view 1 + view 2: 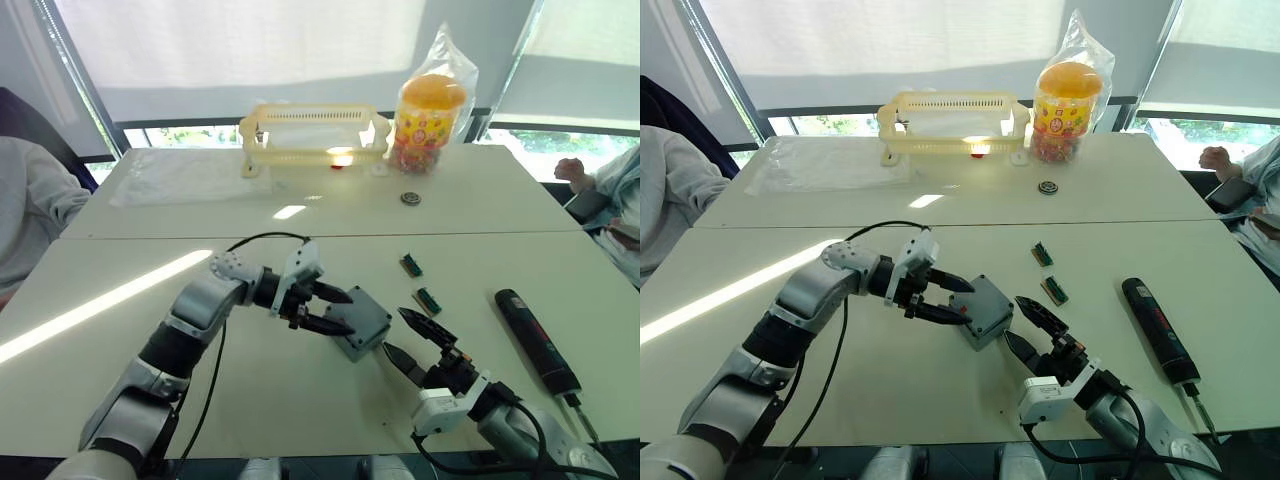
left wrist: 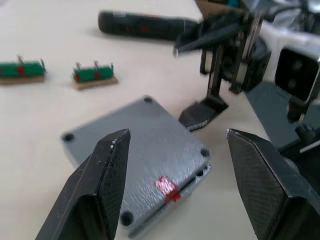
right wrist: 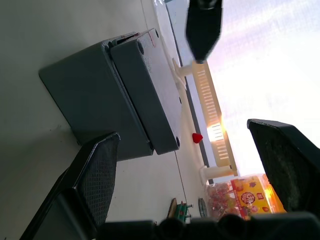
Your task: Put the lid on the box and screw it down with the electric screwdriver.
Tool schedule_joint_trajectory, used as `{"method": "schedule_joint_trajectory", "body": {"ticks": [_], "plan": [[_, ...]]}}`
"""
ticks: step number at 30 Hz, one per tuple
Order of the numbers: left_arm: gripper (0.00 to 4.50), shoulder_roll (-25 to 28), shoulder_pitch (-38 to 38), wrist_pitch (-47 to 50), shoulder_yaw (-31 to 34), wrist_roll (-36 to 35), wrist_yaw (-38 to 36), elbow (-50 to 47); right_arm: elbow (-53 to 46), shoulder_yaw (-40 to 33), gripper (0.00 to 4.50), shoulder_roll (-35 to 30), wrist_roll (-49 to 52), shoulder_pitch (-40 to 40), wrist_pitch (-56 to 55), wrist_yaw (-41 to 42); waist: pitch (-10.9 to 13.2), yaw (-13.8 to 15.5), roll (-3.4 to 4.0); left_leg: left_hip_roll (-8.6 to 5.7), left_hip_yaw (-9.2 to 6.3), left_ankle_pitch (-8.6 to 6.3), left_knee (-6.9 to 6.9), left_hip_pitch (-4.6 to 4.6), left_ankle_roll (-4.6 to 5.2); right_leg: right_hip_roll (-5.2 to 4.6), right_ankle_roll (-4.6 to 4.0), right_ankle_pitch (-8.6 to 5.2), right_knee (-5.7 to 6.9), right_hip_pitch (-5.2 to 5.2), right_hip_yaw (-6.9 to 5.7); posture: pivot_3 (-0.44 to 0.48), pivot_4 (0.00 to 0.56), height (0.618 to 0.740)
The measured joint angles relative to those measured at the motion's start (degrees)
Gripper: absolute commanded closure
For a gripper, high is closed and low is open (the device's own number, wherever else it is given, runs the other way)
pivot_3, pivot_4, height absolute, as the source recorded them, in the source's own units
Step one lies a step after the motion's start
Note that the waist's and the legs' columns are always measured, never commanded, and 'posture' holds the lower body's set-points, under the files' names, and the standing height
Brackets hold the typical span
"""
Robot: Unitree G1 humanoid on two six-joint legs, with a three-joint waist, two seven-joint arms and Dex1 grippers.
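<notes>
The left gripper (image 1: 335,310) reaches in from the left with its two black fingers spread apart, their tips at the left edge of the lid (image 2: 135,145) without clamping it. That grey lid sits on top of the box (image 3: 87,97), slightly askew so a seam shows between them, with a red mark (image 2: 167,186) on the side facing the left wrist camera. Lid and box rest together on the white table (image 1: 120,380), near its middle.

Just right of the box, the right gripper (image 1: 412,340) points up toward it, jaws wide and holding nothing; one fingertip lies close beside the box's corner, but contact cannot be made out. Beyond that gripper lie two small green connector pieces (image 1: 420,283), apart from the box. Further right, the electric screwdriver (image 1: 535,342) lies flat on the table, black with red markings, its thin bit toward the near edge, well apart from both grippers.

On the far table stand a cream plastic basket (image 1: 313,135) and, to its right, a candy jar (image 1: 428,118) with an orange lid inside a clear bag.
</notes>
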Motion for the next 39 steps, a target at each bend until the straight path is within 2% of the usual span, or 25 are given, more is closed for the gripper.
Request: {"method": "schedule_joint_trajectory", "body": {"ticks": [5,8,11,17,29,39], "plan": [[1.38,-2.45,-6.78,0.81,4.94,-1.49,3.61,7.64,0.05,-0.11,0.06,0.11,0.11,-0.09,0.25,-0.02,0.0,-0.05,-0.01,-0.01,-0.02,0.0,0.0,0.0,0.0,0.01,0.02,0.0,0.0,0.0,-0.03,0.0,0.15,0.74],[1.38,-3.7,-9.01,-7.47,4.77,3.62,6.46,19.69,-0.57,-0.98,0.06,0.62,1.46,0.03,1.02,0.41,0.0,-0.21,0.0,-0.01,-0.01,0.0,-0.05,0.02,0.01,0.02,0.05,0.01,0.01,-0.04,-0.02,0.0,0.15,0.74],[1.38,-4.82,-9.04,-13.4,3.56,7.53,6.93,27.12,-1.98,-1.79,0.06,1.07,2.31,0.04,1.86,1.14,0.04,-0.09,-0.06,-0.01,-0.02,0.0,-0.06,-0.05,0.01,0.03,0.08,0.03,0.01,-0.11,-0.04,0.0,0.15,0.74],[1.38,-8.65,-9.36,-23.37,1.54,12.55,5.65,37.14,-6.4,-2.97,0.06,2.15,3.5,2.15,3.01,3.0,0.05,0.09,-0.08,-0.03,-0.03,0.0,-0.02,-0.19,0.0,0.02,0.08,0.03,-0.02,-0.16,-0.06,0.0,0.15,0.74],[1.38,-9.73,-9.96,-27.69,1.41,15.43,2.71,39.63,-6.64,-3.25,0.06,4.25,3.44,1.2,4.29,4.94,0.05,-0.01,-0.08,-0.02,-0.05,0.0,-0.02,-0.23,0.01,0.03,0.1,0.04,-0.01,-0.21,-0.09,0.0,0.15,0.74],[1.38,-8.47,-7.99,-26.23,1.54,15.47,2.52,35.83,-6.64,-3.05,0.06,4.39,3.43,0.86,3.74,5.23,0.05,-0.08,-0.07,-0.02,-0.07,0.0,-0.02,-0.23,0.01,0.03,0.23,0.11,0.0,-0.22,-0.09,0.0,0.15,0.74]]}}
